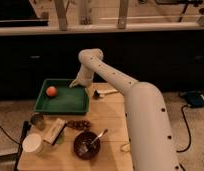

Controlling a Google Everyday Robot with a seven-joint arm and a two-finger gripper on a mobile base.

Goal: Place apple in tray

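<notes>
Jaws over tray (65,103) far rim, apart from apple (51,91) inside.

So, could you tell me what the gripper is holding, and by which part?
Seemingly nothing: the gripper is at the tray's far rim; the apple lies apart inside.
</notes>
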